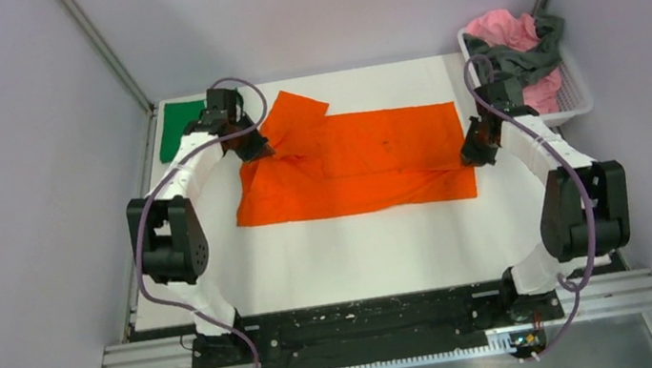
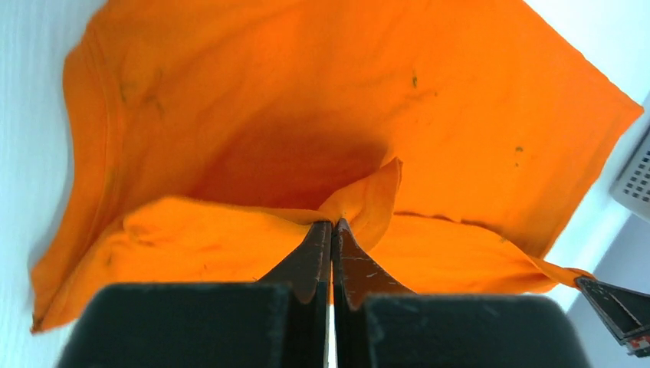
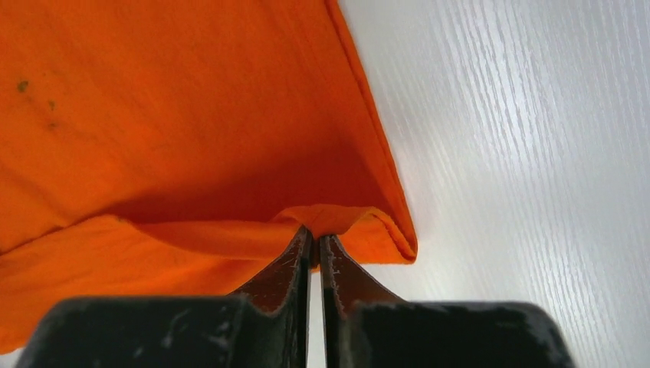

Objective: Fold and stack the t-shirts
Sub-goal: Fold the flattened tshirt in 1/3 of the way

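Green shirt (image 1: 180,127) folded upper left; left hand (image 1: 251,146) and right hand (image 1: 475,155) pinch orange shirt (image 1: 367,164) mid-fold; pink shirt (image 1: 498,29), grey shirt (image 1: 528,61) wait in basket (image 1: 577,102).

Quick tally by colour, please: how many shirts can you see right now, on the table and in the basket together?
orange t-shirt, spread out: 1
green t-shirt, folded at the far left corner: 1
pink t-shirt, bunched in the basket: 1, as far as shows
dark grey t-shirt, draped over the pink one: 1
Total: 4
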Controlling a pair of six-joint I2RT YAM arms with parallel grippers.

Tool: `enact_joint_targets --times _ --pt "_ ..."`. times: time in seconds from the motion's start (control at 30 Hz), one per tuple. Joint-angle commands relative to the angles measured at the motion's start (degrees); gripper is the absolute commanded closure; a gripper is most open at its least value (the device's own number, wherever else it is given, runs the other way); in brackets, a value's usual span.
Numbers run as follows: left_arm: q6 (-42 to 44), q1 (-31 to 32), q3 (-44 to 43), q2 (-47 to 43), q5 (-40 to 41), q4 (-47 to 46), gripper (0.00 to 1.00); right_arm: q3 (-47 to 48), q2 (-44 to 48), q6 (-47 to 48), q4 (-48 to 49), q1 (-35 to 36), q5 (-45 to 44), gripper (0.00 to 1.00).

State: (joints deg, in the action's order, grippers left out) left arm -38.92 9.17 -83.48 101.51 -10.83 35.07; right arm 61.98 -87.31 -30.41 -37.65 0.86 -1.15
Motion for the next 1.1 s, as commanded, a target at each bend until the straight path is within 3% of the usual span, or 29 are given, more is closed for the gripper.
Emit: enact_joint_targets --times 0.0,0.03,0.1,0.17,0.2,0.3,0.43,0.57,0.8,1.07 --pt "3.7 -0.7 -7.3 4.6 2.6 -1.4 0.94 5.1 -4.6 1.3 2.6 -0.6 -2.9 0.86" --pt "4.0 -0.8 -9.1 6.0 3.2 -0.7 0.82 6.1 -5.6 1.3 2.5 -0.6 -3.9 0.73" --pt "4.1 -1.2 -13.2 9.0 6.4 1.7 0.44 7.9 -6.9 0.6 2.1 -0.6 -6.2 0.46" --pt "3.8 -1.5 -18.4 11.8 6.9 5.8 0.05 9.0 -6.9 0.4 1.7 -0.6 -6.7 0.33" --pt "3.6 -1.5 -20.2 12.6 6.4 7.6 0.02 8.9 -6.4 0.5 1.7 -0.6 -6.5 0.29" --pt "3.2 -1.4 -17.4 10.5 4.3 7.3 0.01 6.2 -2.9 2.1 2.9 -0.5 -4.3 0.25" --pt "1.5 -0.2 -5.7 4.7 0.8 2.2 0.01 -1.4 0.7 3.2 10.5 3.2 5.9 0.24" --pt "0.1 1.4 5.1 3.0 -2.9 -4.2 0.01 -5.1 -1.8 2.2 16.4 7.7 10.9 0.22" --pt "-0.4 1.3 13.6 4.7 2.4 -6.4 0.01 -10.9 -4.8 0.7 22.4 8.8 12.1 0.21" --pt "-2.8 1.4 32.6 -8.2 3.5 -7.2 0.01 -26.5 5.7 -1.2 17.2 8.7 8.3 0.20"
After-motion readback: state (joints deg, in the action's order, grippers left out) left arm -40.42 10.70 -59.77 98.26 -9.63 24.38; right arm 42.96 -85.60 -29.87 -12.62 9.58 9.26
